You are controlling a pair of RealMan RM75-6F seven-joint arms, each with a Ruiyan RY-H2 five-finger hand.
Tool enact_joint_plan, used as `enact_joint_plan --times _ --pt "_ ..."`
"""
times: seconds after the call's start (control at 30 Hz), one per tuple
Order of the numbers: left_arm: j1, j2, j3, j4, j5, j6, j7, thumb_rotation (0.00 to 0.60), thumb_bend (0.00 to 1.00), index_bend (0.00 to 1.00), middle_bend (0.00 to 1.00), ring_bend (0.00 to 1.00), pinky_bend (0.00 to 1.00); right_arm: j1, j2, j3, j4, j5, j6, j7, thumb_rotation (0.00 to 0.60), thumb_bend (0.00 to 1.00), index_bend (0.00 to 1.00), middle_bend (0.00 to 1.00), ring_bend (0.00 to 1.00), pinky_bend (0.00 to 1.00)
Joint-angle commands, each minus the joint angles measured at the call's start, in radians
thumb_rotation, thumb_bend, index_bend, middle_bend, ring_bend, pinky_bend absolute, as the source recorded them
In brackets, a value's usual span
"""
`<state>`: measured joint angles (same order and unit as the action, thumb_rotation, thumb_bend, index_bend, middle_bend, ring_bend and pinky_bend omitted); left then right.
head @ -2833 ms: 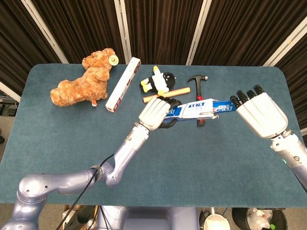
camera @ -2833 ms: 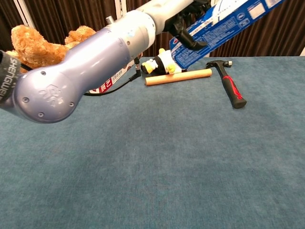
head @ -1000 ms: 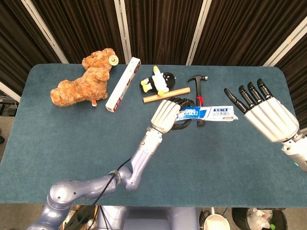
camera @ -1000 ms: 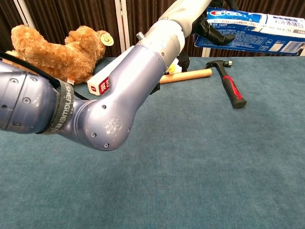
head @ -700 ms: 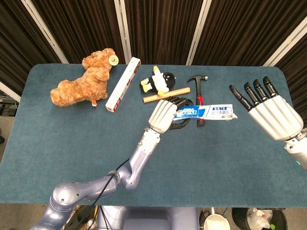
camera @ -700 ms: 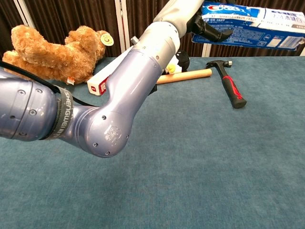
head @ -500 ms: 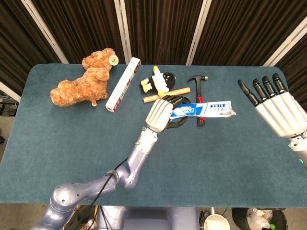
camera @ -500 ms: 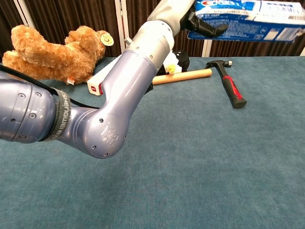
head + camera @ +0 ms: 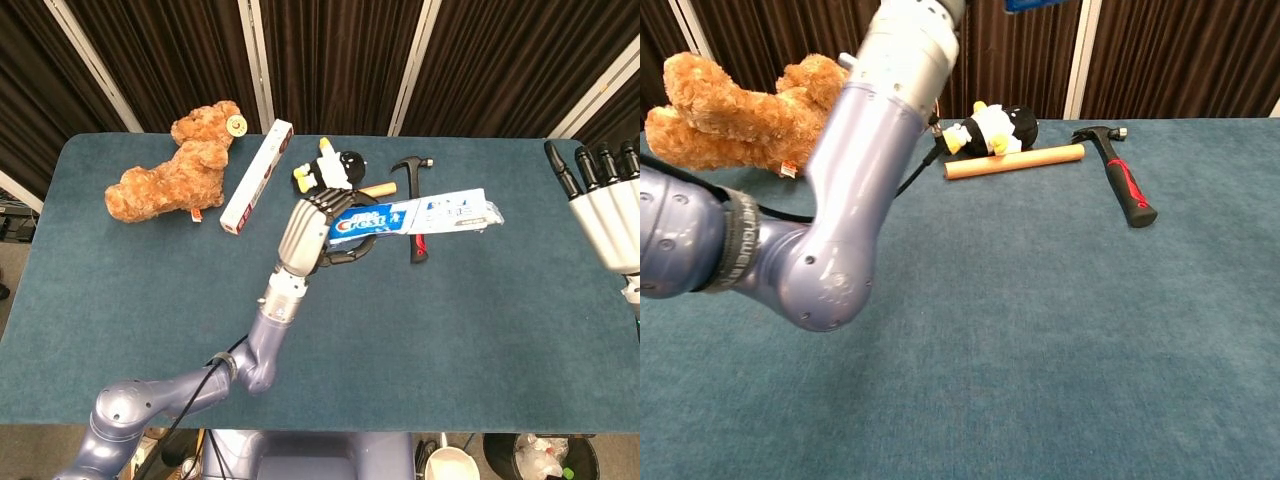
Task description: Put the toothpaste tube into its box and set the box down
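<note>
My left hand [image 9: 308,233] grips the left end of the blue and white Crest toothpaste box [image 9: 425,215] and holds it tilted, its right end higher, high above the table in the head view. The box points to the right, over the hammer. In the chest view only a blue sliver of the box [image 9: 1042,4] shows at the top edge, above my left arm [image 9: 865,160]. My right hand [image 9: 607,205] hovers at the far right edge with its fingers spread and nothing in it, well apart from the box. No separate toothpaste tube shows.
On the blue table [image 9: 150,290] lie a brown teddy bear [image 9: 175,170], a long white and red box [image 9: 257,176], a penguin plush [image 9: 335,168], a wooden dowel [image 9: 1015,160] and a hammer [image 9: 1120,185], all along the far side.
My left hand has raised the box and drawn it leftward, nearly out of the top of the chest view. My right hand has moved away to the right.
</note>
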<state>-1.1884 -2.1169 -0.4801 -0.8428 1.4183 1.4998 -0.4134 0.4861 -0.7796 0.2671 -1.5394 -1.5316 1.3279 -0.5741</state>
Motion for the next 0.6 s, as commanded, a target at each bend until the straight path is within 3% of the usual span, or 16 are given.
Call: enact_joint_plan --times 0.03,0.33,0.6 --pt "0.033 0.02 0.015 -0.025 0.023 0.045 -0.038 0.6 0.48 0.35 0.47 0.43 0.47 -0.004 -0.009 -0.001 0.004 0.012 -0.004 -0.005 0.6 0.36 0.05 0.31 0.28 0.29" --pt "0.097 0.015 -0.017 -0.072 0.045 0.213 -0.184 0.6 0.49 0.35 0.46 0.42 0.47 0.0 -0.038 -0.006 0.008 0.03 -0.01 -0.017 0.6 0.36 0.05 0.31 0.28 0.29" --pt "0.099 0.007 -0.039 -0.085 0.074 0.288 -0.239 0.6 0.49 0.34 0.46 0.41 0.47 0.009 -0.057 -0.011 0.015 0.038 -0.024 -0.032 0.6 0.36 0.05 0.31 0.28 0.29"
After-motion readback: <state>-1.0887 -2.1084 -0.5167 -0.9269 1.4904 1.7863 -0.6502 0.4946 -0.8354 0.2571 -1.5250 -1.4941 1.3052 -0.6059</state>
